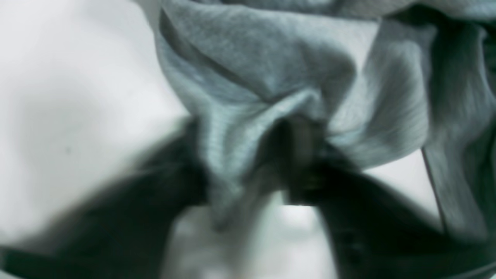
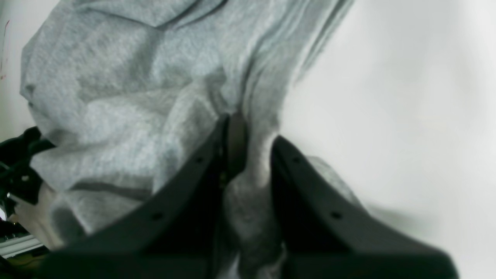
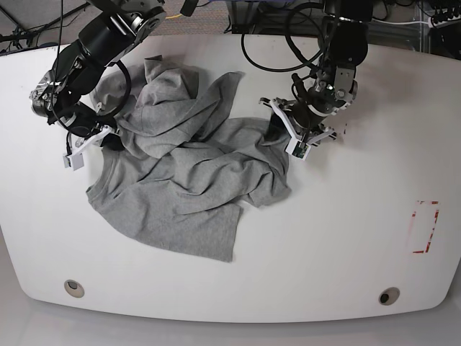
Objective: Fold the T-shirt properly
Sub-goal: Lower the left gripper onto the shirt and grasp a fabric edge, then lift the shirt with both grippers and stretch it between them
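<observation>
A heather-grey T-shirt (image 3: pixel 187 180) lies crumpled across the middle of a white table (image 3: pixel 346 238), seen from the base camera, its plain side up and no lettering on show. The cloth is heaped in loose ridges toward 12 o'clock and spreads flatter toward 6 o'clock, where one straight hem edge points at the table's near rim.

At 9 o'clock of the garment, the right gripper (image 3: pixel 106 134) sits at the shirt's edge. Its wrist camera shows the two black fingers (image 2: pixel 186 174) drawn close together with a bunched fold of grey knit pinched between them, the fabric (image 2: pixel 128 93) rising in a wrinkled mass beyond the tips.

At 3 o'clock of the garment, the left gripper (image 3: pixel 277 133) meets the opposite edge. Its wrist view is heavily blurred: the left gripper (image 1: pixel 248 162) shows as dark shapes with a gather of cloth (image 1: pixel 263 66) crowded between and over them. The fingers look drawn in around that gather, though the blur leaves it unclear whether they are fully clamped on it.

The two arms reach in from 12 o'clock, black cables (image 3: pixel 274 50) looping behind the left one. A red dashed rectangle (image 3: pixel 426 226) is marked on the table at 3 o'clock, well apart from the shirt. Two round fittings (image 3: pixel 73 287) sit near the table's 6 o'clock rim.
</observation>
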Action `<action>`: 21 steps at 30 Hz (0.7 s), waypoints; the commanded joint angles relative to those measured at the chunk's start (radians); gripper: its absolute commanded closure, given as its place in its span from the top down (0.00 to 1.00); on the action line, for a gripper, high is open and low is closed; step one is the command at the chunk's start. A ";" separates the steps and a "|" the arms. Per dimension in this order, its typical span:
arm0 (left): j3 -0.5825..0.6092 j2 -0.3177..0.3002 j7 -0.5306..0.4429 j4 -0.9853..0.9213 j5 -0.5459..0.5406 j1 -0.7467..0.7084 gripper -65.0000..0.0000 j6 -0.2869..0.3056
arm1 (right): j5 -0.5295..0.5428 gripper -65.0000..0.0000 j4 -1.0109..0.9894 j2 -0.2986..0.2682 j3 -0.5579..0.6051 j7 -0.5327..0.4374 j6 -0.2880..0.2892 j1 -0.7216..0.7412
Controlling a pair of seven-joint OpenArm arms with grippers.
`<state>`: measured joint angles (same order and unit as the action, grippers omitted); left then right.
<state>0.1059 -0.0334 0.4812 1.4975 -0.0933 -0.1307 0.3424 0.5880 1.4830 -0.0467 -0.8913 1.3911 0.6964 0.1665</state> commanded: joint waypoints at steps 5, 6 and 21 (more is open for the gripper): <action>-0.018 -0.029 0.057 -0.011 0.007 0.035 0.01 0.008 | 0.020 0.00 0.015 -0.051 0.042 -0.022 0.002 0.018; -0.035 -0.046 0.057 0.012 0.007 0.035 0.01 0.008 | 0.020 0.00 0.014 -0.066 0.065 -0.031 0.002 0.018; -0.254 -0.228 0.278 0.263 0.002 0.090 0.01 0.106 | 0.019 0.00 0.011 -0.236 0.275 -0.104 0.002 0.112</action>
<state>-0.1341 -0.2401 0.7567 1.7275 -0.0879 -0.0654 0.4473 0.5873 1.4780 -0.2584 -0.6197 1.3048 0.6964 0.2455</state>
